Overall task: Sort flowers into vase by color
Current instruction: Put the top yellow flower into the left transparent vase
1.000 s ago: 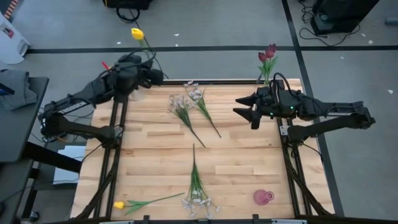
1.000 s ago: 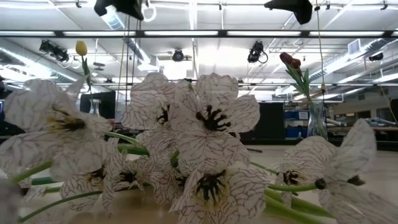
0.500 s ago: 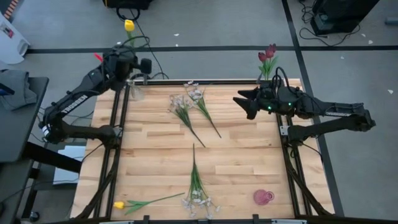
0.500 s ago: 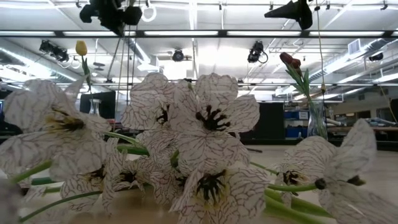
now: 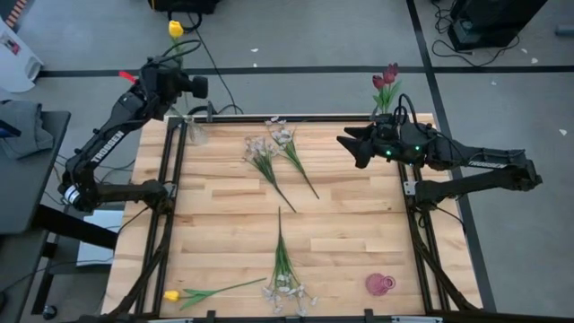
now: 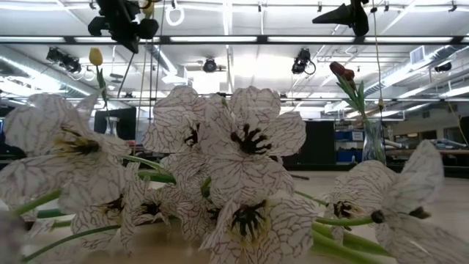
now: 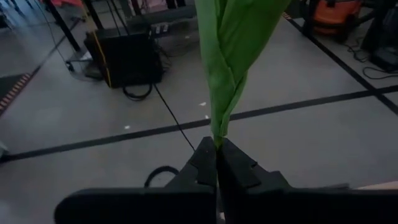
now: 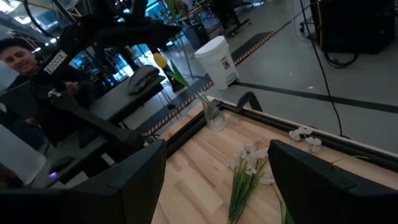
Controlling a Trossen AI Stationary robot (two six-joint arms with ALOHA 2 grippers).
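Change: our left gripper [image 7: 216, 163] has moved the yellow tulip [image 5: 176, 30] farther back.
Grip: clamped on its stem [image 7: 222, 68].
Right gripper [image 8: 214, 168]: fingers apart, hovering over the table [image 5: 359, 233].

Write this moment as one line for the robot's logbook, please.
left pincer: shut on yellow tulip, held above far-left vase | right pincer: open, empty, beside red tulips

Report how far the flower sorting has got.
Done: two dark red tulips stand in the far right vase. In hand: the left gripper pinches a yellow tulip stem over the far left vase. Left: three whitish sprays and another yellow tulip lie on the table.
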